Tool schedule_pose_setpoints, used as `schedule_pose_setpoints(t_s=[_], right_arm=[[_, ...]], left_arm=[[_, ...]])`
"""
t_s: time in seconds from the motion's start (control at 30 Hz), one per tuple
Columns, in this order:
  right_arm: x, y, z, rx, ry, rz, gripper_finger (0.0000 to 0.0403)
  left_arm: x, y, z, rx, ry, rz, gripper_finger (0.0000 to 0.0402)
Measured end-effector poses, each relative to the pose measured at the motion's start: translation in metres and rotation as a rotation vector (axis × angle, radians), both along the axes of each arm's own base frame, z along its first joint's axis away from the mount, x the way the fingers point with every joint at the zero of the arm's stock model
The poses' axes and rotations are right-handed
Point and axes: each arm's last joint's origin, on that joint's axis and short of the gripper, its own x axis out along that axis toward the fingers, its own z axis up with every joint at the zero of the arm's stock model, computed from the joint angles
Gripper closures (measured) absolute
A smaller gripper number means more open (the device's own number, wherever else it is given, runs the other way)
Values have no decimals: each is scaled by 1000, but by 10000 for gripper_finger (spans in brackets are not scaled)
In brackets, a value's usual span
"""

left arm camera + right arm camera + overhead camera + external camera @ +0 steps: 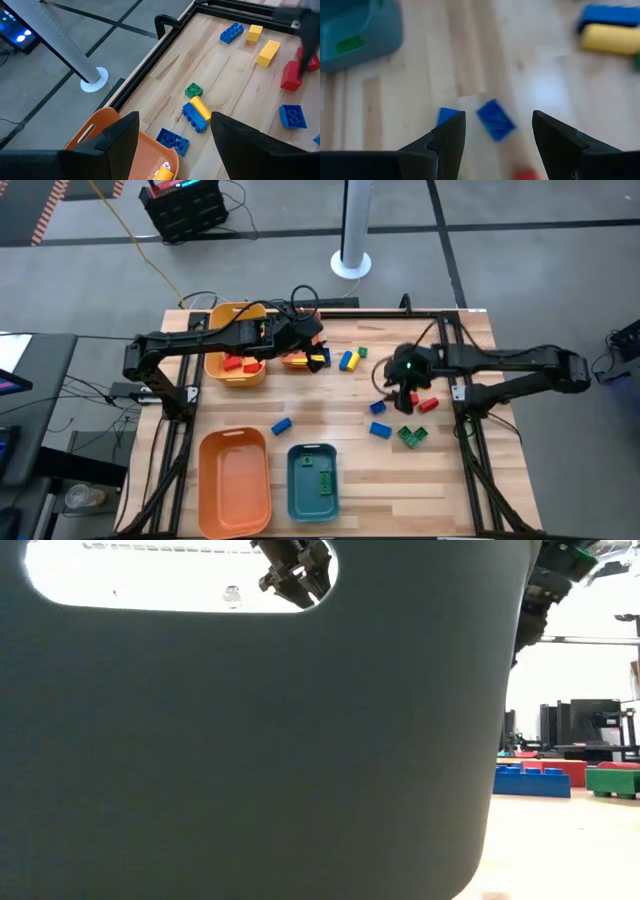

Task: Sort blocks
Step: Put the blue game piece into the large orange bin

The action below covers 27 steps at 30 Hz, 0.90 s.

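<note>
Small studded blocks lie scattered on the wooden table: a yellow-and-blue pair (348, 360), a green one (363, 352), blue ones (282, 425) (378, 430), a cluster of green ones (412, 435) and two red ones (427, 405). My left gripper (312, 342) (175, 120) hangs open above the table's far middle, beside the yellow bin (212, 368), which holds red blocks. My right gripper (403, 392) (498, 117) is open and tilted down over a blue block (495, 119), clear of it. The teal bin (296, 498) holds two green blocks (322, 480).
An orange bin (235, 480) stands near the front edge, left of the teal bin. A small orange container (102, 125) sits under my left gripper, with a blue block (172, 140) beside it. In the low view the teal bin's wall (250, 740) blocks most of the scene.
</note>
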Motion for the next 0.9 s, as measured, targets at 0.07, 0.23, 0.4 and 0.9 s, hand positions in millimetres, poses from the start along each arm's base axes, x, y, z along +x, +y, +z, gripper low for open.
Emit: schedule_pose_setpoints(t_s=[0.07, 0.23, 0.4, 0.9], right_arm=[[0, 9, -7, 27, 20, 5, 164], [1, 19, -8, 8, 25, -3, 164], [2, 15, -8, -59, 14, -37, 164], [-6, 26, -45, -93, -7, 87, 164]], left_arm=[[0, 0, 0, 0, 0, 0, 162], [0, 0, 0, 0, 0, 0, 162], [0, 0, 0, 0, 0, 0, 162], [0, 0, 0, 0, 0, 0, 162]])
